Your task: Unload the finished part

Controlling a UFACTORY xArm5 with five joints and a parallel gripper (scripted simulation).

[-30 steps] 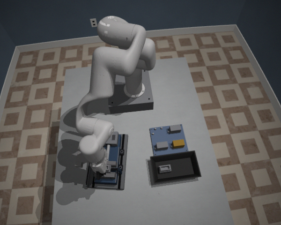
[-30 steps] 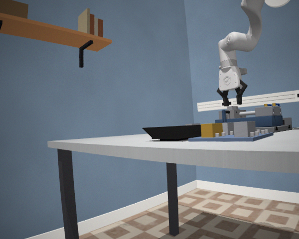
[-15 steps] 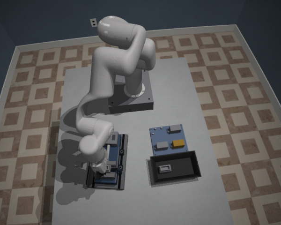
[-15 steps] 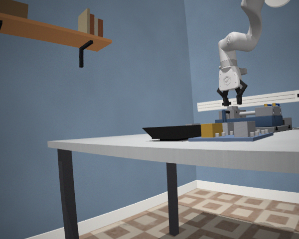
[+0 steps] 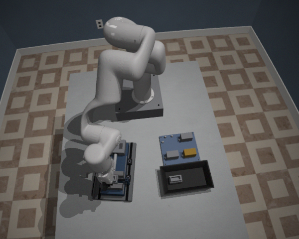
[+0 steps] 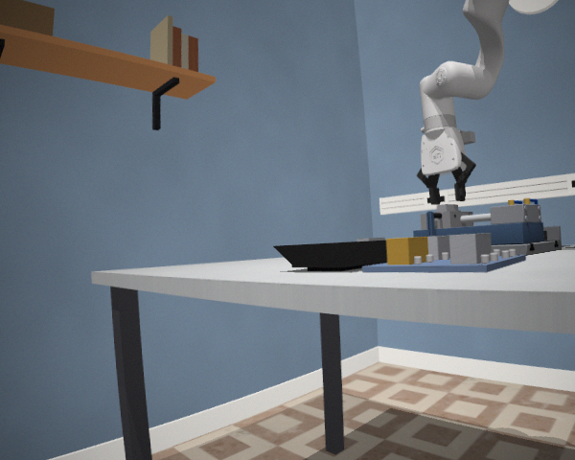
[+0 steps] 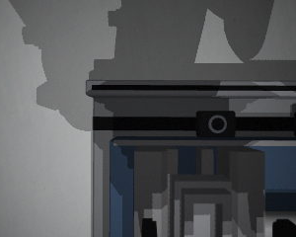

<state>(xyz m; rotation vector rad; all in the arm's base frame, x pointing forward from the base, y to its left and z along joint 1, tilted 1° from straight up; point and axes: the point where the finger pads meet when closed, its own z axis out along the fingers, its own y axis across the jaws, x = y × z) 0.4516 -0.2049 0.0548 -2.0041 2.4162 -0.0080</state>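
Observation:
The blue vise (image 5: 118,170) sits on a black base plate at the table's front left. It holds the grey finished part (image 6: 446,216), which also shows at the bottom of the wrist view (image 7: 202,207) with its pocket facing up. My gripper (image 6: 445,196) is open and empty, with its fingertips just above the part, one to each side. In the overhead view the arm hides most of the gripper (image 5: 107,182). The black outfeed tray (image 5: 186,178) stands to the right and holds one pocketed part (image 5: 175,179) lying flat in its left half.
A blue fixture plate (image 5: 179,149) behind the tray carries two plain grey blocks (image 5: 186,136) (image 5: 172,154), a yellow block (image 5: 190,152) and several small pegs. The arm's base (image 5: 142,101) stands on a grey pedestal at the back.

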